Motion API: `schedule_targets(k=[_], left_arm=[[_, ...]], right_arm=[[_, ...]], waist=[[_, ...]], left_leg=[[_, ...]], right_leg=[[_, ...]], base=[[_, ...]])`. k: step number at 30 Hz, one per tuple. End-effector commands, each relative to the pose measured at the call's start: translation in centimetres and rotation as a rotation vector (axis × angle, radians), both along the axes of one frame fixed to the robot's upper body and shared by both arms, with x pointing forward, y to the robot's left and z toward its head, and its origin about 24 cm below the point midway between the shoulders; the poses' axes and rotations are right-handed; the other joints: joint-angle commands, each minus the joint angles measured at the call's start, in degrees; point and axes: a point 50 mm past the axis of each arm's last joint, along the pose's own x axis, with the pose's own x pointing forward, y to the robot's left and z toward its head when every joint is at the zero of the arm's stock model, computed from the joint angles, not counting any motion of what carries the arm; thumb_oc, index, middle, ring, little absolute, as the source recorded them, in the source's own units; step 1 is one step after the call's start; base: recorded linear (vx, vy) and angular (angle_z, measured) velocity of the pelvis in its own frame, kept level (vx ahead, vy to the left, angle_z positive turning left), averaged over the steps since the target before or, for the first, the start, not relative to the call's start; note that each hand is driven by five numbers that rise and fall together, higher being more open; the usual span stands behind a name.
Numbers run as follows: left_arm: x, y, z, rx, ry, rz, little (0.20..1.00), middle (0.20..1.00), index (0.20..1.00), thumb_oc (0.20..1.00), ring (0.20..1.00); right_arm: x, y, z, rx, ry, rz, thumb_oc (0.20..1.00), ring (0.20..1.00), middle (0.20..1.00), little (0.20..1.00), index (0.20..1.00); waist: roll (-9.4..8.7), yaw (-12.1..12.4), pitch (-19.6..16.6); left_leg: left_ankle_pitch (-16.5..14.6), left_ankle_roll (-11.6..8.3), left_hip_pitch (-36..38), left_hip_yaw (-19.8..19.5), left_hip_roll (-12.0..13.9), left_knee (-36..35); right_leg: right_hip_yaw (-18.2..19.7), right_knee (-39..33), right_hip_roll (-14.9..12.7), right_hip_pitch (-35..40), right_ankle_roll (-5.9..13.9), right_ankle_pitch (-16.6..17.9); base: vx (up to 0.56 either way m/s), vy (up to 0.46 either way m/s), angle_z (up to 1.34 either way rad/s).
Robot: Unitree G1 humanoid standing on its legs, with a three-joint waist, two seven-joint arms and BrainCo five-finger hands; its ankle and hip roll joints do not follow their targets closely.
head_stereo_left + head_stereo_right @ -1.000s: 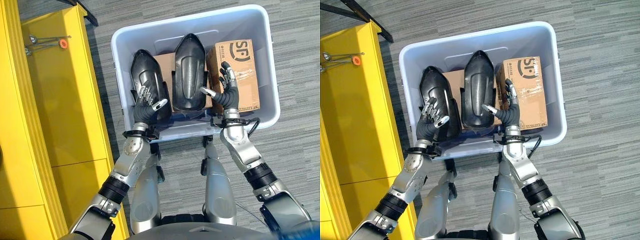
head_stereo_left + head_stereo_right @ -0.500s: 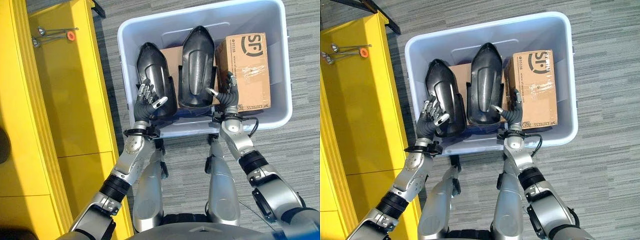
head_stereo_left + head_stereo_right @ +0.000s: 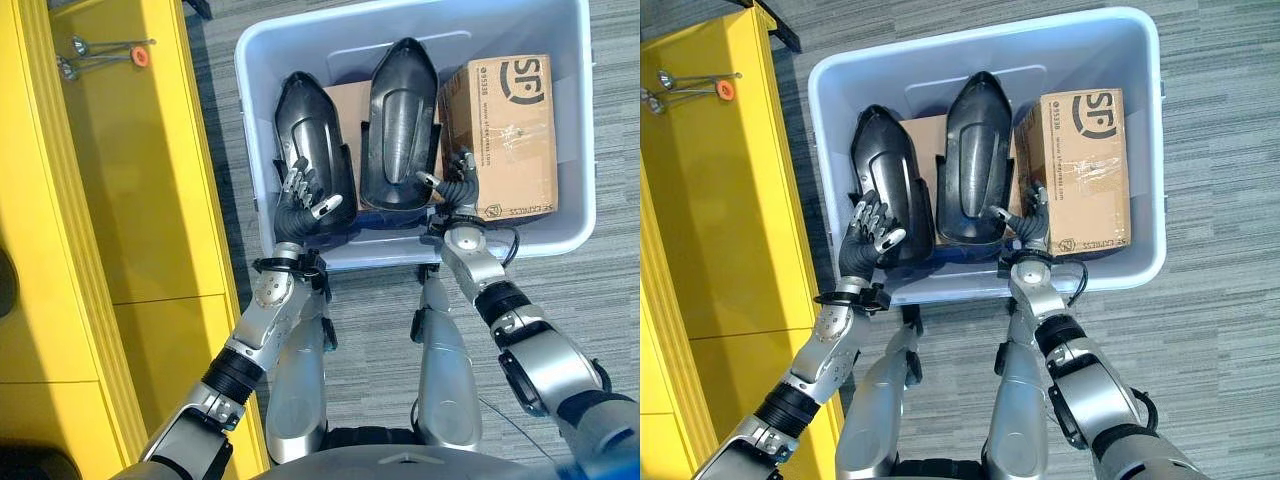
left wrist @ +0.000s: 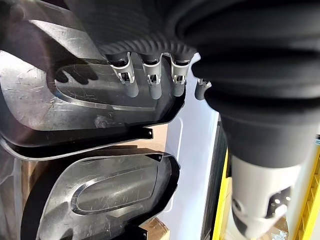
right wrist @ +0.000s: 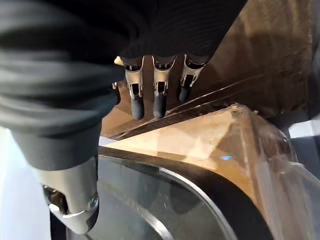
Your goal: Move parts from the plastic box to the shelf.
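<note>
Grey carpet, w/ pale blue plastic box (image 3: pixel 262 60) beside tall yellow shelf (image 3: pixel 130 190). Two glossy black moulded parts (image 3: pixel 310 140) lie inside by a brown cardboard carton (image 3: pixel 505 130). Left hand (image 3: pixel 303 200) & right hand (image 3: pixel 455 180) hover open-fingered, prob. lining up a grasp; nothing held.

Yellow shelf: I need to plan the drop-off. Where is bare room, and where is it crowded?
The yellow shelf is bare below the metal tools with an orange tag. The pale plastic box is crowded: two black moulded parts and a cardboard carton sit side by side, with only its far strip bare.
</note>
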Motion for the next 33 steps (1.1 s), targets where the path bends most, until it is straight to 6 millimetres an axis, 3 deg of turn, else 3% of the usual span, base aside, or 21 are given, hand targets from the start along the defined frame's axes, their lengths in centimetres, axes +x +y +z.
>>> schedule_targets(k=[1, 7, 16, 21, 26, 33], left_arm=[[-0.6, -0.6, 2.1, -0.025, -0.121, -0.047, 1.0, 1.0, 1.0, 1.0, 1.0], [-0.5, -0.6, 2.3, -0.028, -0.125, -0.047, 1.0, 1.0, 1.0, 1.0, 1.0], [-0.5, -0.7, 2.6, -0.023, -0.139, -0.06, 1.0, 1.0, 1.0, 1.0, 1.0], [-0.5, -1.1, 3.2, -0.024, -0.165, -0.083, 1.0, 1.0, 1.0, 1.0, 1.0], [-0.3, -1.6, 3.8, -0.026, -0.188, -0.106, 1.0, 1.0, 1.0, 1.0, 1.0], [-0.4, -2.0, 4.1, -0.036, -0.201, -0.123, 1.0, 1.0, 1.0, 1.0, 1.0]], right_arm=[[0.8, -1.3, 2.3, 0.019, -0.069, -0.057, 1.0, 1.0, 1.0, 1.0, 1.0], [1.6, -1.6, 5.4, -0.008, -0.15, -0.074, 1.0, 1.0, 1.0, 1.0, 1.0], [2.4, -2.1, 6.6, -0.105, -0.139, -0.089, 1.0, 1.0, 1.0, 1.0, 1.0], [2.9, -3.5, 5.6, -0.202, -0.02, -0.126, 1.0, 1.0, 1.0, 1.0, 1.0], [2.6, -5.0, 3.0, -0.281, 0.139, -0.155, 1.0, 1.0, 1.0, 1.0, 1.0], [1.9, -6.0, 0.8, -0.293, 0.237, -0.17, 1.0, 1.0, 1.0, 1.0, 1.0]], waist=[[1.74, 0.9, -0.8], [1.62, 1.2, -0.8], [1.67, 1.7, -0.8], [2.35, 2.7, -0.8], [3.49, 3.9, -0.8], [4.39, 4.8, -0.8]], left_leg=[[-1.0, -1.42, -1.0, -1.6, 2.2, 1.9], [-1.0, -1.34, -1.4, -1.6, 2.1, 1.8], [-1.0, -1.27, -2.1, -2.1, 2.0, 1.8], [-0.9, -1.26, -3.0, -2.5, 1.7, 2.0], [-0.7, -1.16, -3.9, -3.3, 1.4, 2.1], [-0.3, -1.13, -4.7, -3.8, 1.2, 1.9]], right_leg=[[0.1, 6.8, -1.3, -2.3, 2.86, -3.9], [0.3, 7.0, -1.0, -2.9, 2.74, -4.2], [-0.2, 7.2, -1.0, -3.2, 2.71, -4.3], [-0.7, 7.1, -1.3, -3.6, 2.77, -4.2], [-1.2, 7.1, -1.5, -3.8, 2.77, -4.2], [-1.9, 7.0, -1.7, -4.0, 2.78, -4.4]], base=[[0.0, 0.006, 0.03], [0.0, 0.0, 0.01], [0.0, -0.002, 0.02], [0.0, 0.002, 0.08], [0.0, 0.0, 0.0], [0.0, 0.003, 0.06]])
